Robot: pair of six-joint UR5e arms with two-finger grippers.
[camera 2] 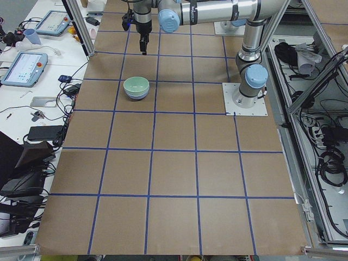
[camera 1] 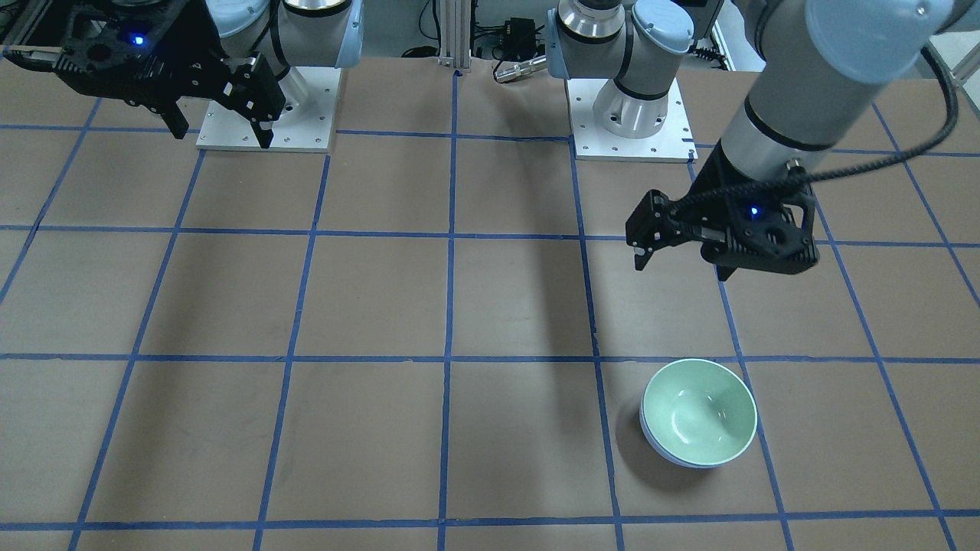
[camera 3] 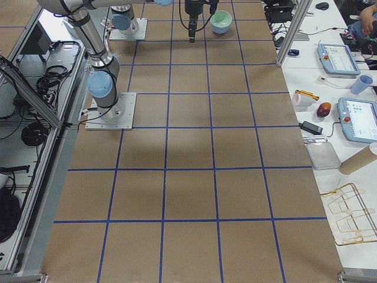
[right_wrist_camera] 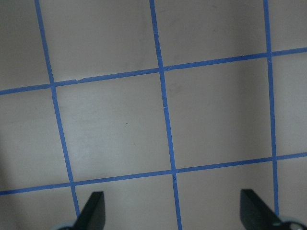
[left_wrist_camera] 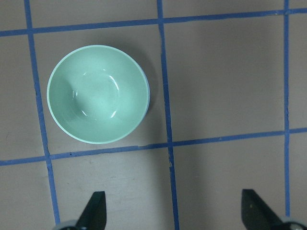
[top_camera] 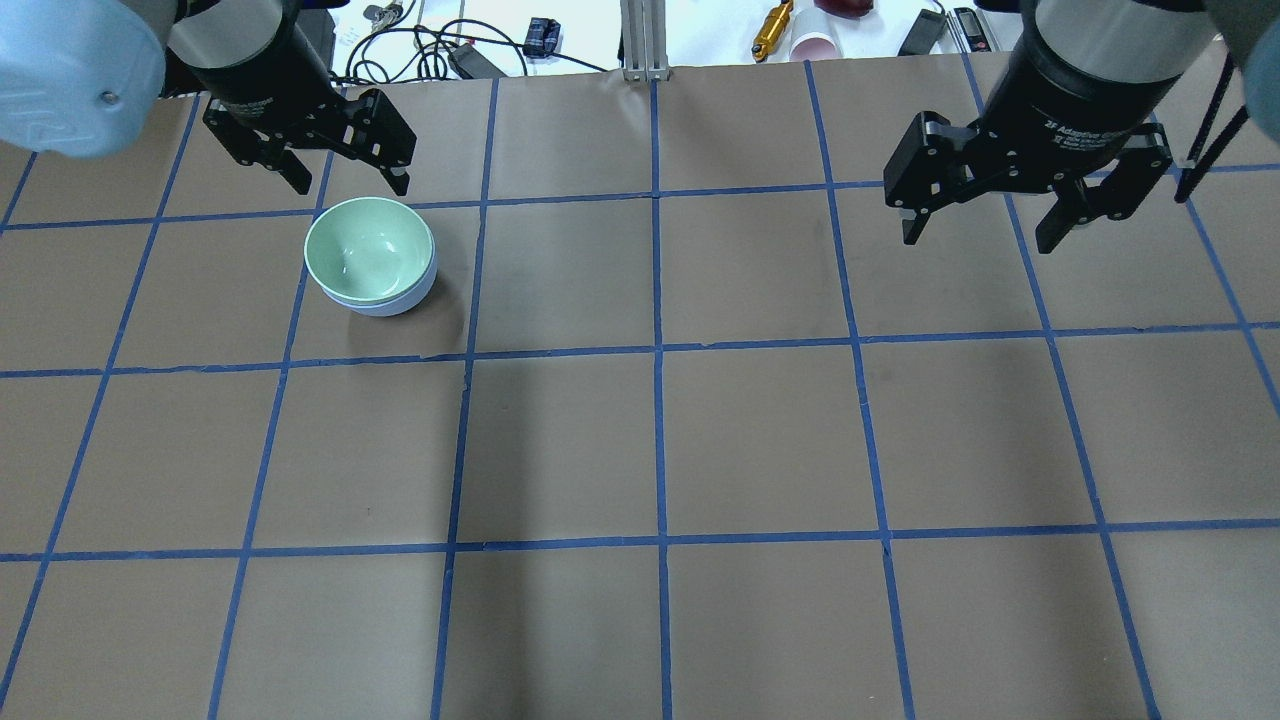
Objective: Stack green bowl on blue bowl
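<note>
The green bowl (camera 1: 700,412) sits nested inside the blue bowl (camera 1: 657,450), and only a thin blue edge shows beneath it. The stack stands on the brown table on my left side, in the overhead view (top_camera: 368,250) with the blue bowl's wall (top_camera: 388,303) below the green rim. My left gripper (top_camera: 350,186) is open and empty, hanging above the table beside the stack, apart from it. In the left wrist view the green bowl (left_wrist_camera: 97,93) lies ahead of the open fingers (left_wrist_camera: 95,208). My right gripper (top_camera: 977,238) is open and empty over bare table, far from the bowls.
The table is brown paper with blue tape grid lines (top_camera: 656,350). The two arm bases (camera 1: 632,115) stand on white plates at the robot's edge. Cables, a yellow tool (top_camera: 773,30) and a pink cup (top_camera: 818,45) lie beyond the far edge.
</note>
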